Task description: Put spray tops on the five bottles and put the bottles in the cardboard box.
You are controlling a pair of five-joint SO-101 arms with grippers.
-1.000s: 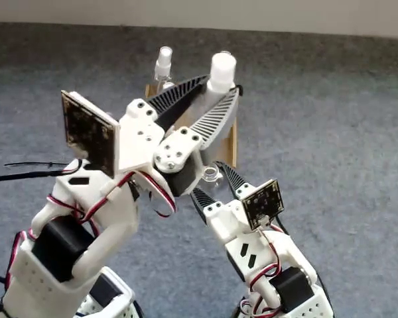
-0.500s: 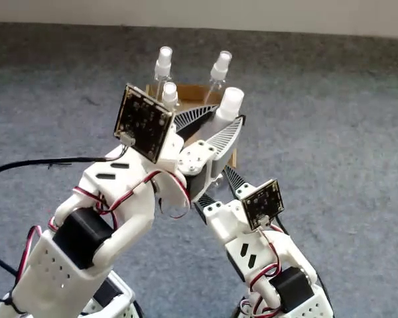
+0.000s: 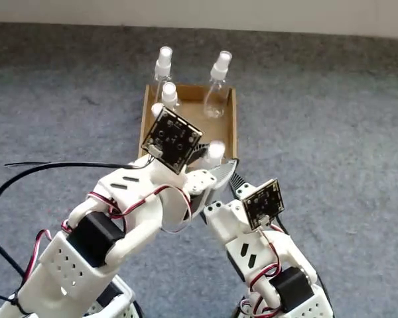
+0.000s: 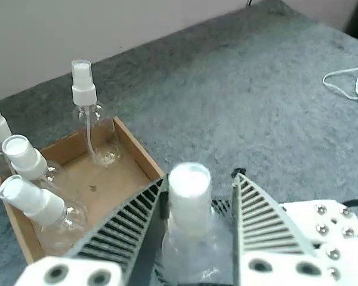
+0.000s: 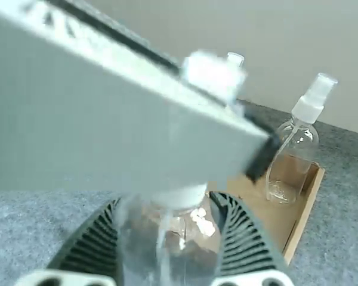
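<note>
The fifth bottle (image 5: 167, 256), clear and upright, is clamped between the fingers of the right gripper (image 5: 167, 202), just short of the near end of the cardboard box (image 3: 234, 126). A white spray top (image 4: 189, 187) stands directly over this bottle's neck, let go by the left gripper (image 4: 198, 179), whose ribbed fingers are opening on either side of it. Whether the top is fully seated on the neck cannot be determined. In the high view the left arm reaches across and above the right arm, so that both grippers meet at the box's near wall. Four further bottles, each fitted with a spray top, stand upright in the box: one at the far-left corner (image 3: 163, 66), one at the far-right corner (image 3: 217, 89), and two close together along the left wall (image 3: 169, 94) (image 3: 158, 109). The box rests on a grey carpet-like surface (image 3: 318, 132). A white face mask (image 4: 352, 80) lies on that surface, well apart from the box.
</note>
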